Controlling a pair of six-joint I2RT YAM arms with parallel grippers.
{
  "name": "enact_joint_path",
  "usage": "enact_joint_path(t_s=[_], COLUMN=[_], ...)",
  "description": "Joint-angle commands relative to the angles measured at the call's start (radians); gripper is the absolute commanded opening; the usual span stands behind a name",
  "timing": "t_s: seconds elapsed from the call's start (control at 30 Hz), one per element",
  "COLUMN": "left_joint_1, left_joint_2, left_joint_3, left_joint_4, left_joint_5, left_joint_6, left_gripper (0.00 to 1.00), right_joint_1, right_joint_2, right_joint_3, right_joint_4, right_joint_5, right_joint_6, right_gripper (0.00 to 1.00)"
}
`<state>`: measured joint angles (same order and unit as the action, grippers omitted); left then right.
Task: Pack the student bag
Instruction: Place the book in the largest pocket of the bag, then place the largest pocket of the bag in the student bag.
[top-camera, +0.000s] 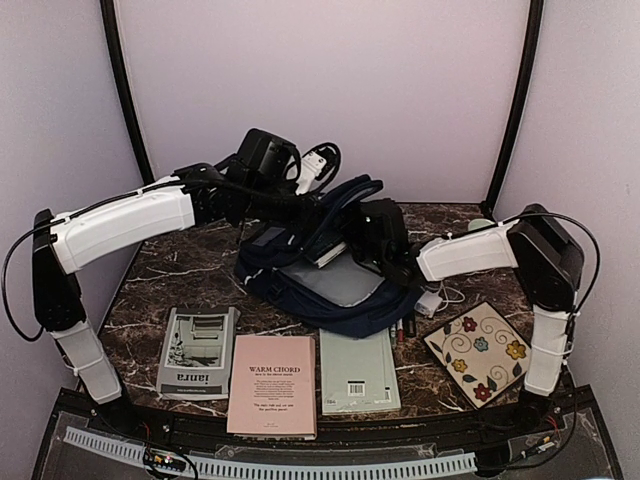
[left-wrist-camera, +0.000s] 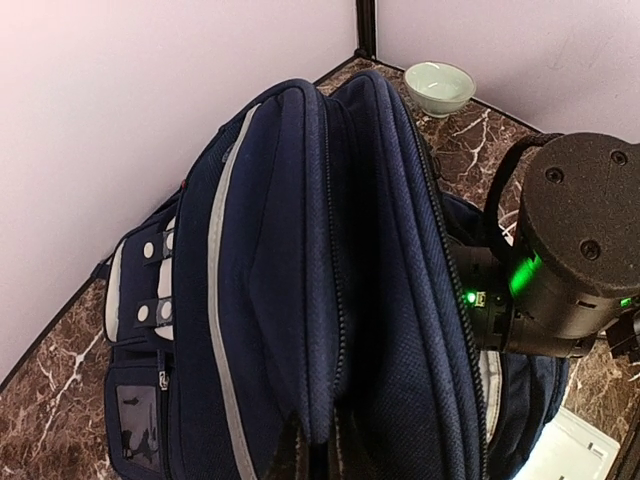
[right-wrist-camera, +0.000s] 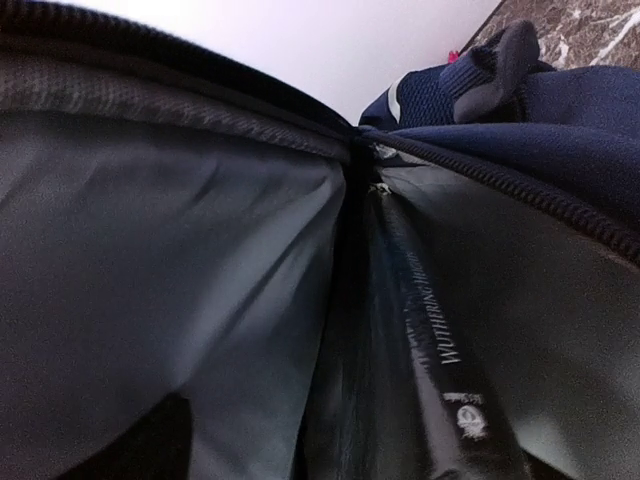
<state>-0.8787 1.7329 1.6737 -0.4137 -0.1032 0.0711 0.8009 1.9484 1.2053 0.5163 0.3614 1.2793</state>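
The student bag (top-camera: 340, 290), navy with pale stripes, lies open at mid-table. My left gripper (top-camera: 312, 204) is shut on the raised edge of its upper flap; in the left wrist view I look down on the bag's open top. My right gripper (top-camera: 350, 250) reaches into the main compartment from the right. In the right wrist view I see grey lining (right-wrist-camera: 180, 280) and a dark book with "Wuthering Heights" on its spine (right-wrist-camera: 440, 365) lying inside. One dark finger (right-wrist-camera: 140, 440) shows far to the lower left, apart from the book. The jaws stand open with nothing between them.
Along the near edge lie a grey booklet (top-camera: 198, 350), a pink book titled Warm Chord (top-camera: 273, 385) and a pale green notebook (top-camera: 358, 370). A flowered card (top-camera: 480, 350), pens (top-camera: 405, 327) and a white charger (top-camera: 432, 300) lie to the right. A pale bowl (left-wrist-camera: 440, 85) sits at the back corner.
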Motion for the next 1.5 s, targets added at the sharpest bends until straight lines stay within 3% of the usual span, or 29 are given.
enact_joint_path(t_s=[0.0,0.13,0.23,0.37,0.5,0.63,0.73,0.83,0.97,1.23,1.27,1.37,1.47], left_joint_1=[0.000,0.029,0.047,0.056,0.060,0.062,0.062,0.063,0.063,0.069,0.069,0.069,0.069], left_joint_2=[-0.115,-0.135,-0.161,-0.194,-0.222,-0.221,-0.229,-0.242,-0.250,-0.242,-0.240,-0.253,-0.323], left_joint_3=[0.015,-0.056,-0.124,-0.193,-0.258,-0.292,-0.321,-0.346,-0.374,-0.391,-0.391,-0.379,-0.407], left_joint_4=[0.203,0.215,0.223,0.231,0.263,0.264,0.274,0.280,0.280,0.187,0.161,0.062,-0.030], left_joint_5=[0.009,-0.007,-0.019,-0.010,0.009,-0.002,-0.002,-0.009,-0.003,0.058,0.083,0.132,0.137], left_joint_6=[0.014,-0.029,-0.054,-0.069,-0.070,-0.070,-0.071,-0.070,-0.069,-0.061,-0.065,-0.091,-0.143], left_gripper=[0.00,0.00,0.00,0.00,0.00,0.00,0.00,0.00,0.00,0.00,0.04,0.57,0.77], right_joint_1=[0.010,0.008,0.008,0.003,-0.010,-0.008,0.005,0.029,0.069,0.178,0.193,0.236,0.282], right_joint_2=[-0.086,-0.261,-0.395,-0.545,-0.631,-0.645,-0.639,-0.649,-0.655,-0.567,-0.555,-0.517,-0.487], right_joint_3=[-0.016,-0.122,-0.155,-0.161,-0.179,-0.214,-0.284,-0.356,-0.426,-0.359,-0.352,-0.315,-0.291], right_joint_4=[0.012,-0.172,-0.406,-0.827,-1.053,-1.067,-0.986,-0.911,-0.853,-0.863,-0.852,-0.840,-0.783], right_joint_5=[-0.001,-0.044,-0.091,0.023,0.116,-0.107,-0.361,-0.498,-0.496,-0.439,-0.442,-0.439,-0.456], right_joint_6=[-0.092,-0.315,-0.505,-0.655,-0.694,-0.706,-0.662,-0.582,-0.523,-0.536,-0.536,-0.533,-0.517], right_gripper=[0.92,0.95,0.97,1.00,1.00,0.96,0.83,0.75,0.70,0.68,0.68,0.69,0.69])
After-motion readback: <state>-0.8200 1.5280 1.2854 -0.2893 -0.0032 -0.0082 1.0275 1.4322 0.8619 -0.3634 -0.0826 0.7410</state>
